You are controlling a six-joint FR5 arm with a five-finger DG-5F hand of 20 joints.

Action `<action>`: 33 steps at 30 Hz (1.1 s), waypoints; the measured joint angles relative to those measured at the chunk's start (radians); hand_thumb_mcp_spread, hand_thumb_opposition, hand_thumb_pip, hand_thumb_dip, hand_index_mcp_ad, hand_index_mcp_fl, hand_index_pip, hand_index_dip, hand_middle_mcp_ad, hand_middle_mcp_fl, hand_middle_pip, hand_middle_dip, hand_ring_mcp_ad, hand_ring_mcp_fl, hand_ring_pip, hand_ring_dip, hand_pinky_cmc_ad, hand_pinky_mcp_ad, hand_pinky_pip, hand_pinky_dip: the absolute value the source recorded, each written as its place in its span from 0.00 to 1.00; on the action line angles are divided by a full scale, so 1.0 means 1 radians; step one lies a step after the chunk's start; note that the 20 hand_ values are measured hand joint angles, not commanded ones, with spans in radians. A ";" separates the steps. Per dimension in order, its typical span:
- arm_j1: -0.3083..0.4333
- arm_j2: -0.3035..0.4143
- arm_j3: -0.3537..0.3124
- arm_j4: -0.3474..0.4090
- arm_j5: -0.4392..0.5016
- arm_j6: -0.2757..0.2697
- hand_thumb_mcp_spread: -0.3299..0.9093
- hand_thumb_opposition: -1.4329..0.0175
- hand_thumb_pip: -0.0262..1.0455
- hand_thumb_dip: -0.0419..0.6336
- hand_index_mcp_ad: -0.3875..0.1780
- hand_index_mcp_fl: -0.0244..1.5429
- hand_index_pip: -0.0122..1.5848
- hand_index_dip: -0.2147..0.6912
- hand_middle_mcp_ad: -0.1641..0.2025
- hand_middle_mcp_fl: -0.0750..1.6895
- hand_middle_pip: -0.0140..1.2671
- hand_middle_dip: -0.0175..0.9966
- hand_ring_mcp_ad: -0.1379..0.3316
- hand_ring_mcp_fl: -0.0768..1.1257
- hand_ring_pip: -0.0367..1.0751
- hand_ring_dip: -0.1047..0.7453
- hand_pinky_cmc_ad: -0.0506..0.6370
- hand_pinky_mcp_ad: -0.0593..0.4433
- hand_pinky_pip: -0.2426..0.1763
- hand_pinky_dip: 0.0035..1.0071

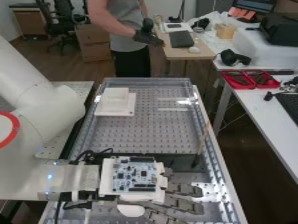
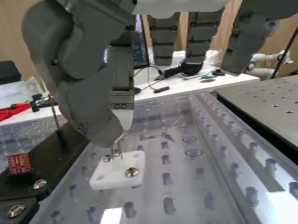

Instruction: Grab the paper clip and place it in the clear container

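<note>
White jointed arm: in the high view, enters from the left above the bench's near end.
Dark grey hand: in the high view, beside a blue-and-white circuit board, with its fingers reaching out from the arm.
Flat white stacked plates: farther along, over the perforated metal surface.
Large clear plastic tray: its straight edge runs along the bench.
Hand: in the wrist view, the thumb bends down to meet one finger in a pinch on the clip; the other fingers are spread apart.
Thin silver paper clip: apparently gripped at the tips, upright, its lower end at a white rectangular block bearing round metal screws.
Small red block: near the hand, on a black bar.
</note>
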 joint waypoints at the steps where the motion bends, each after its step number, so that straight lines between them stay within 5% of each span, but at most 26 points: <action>1: 0.000 -0.001 0.000 -0.001 0.000 -0.001 0.63 0.37 0.65 0.48 0.40 0.20 0.95 0.35 0.67 0.05 0.12 0.20 0.60 0.06 0.12 0.25 0.58 0.70 0.40 0.27; 33: 0.002 -0.017 0.017 -0.007 -0.001 0.005 0.63 0.37 0.66 0.50 0.40 0.24 0.97 0.36 0.67 0.05 0.12 0.20 0.60 0.06 0.12 0.25 0.57 0.71 0.40 0.25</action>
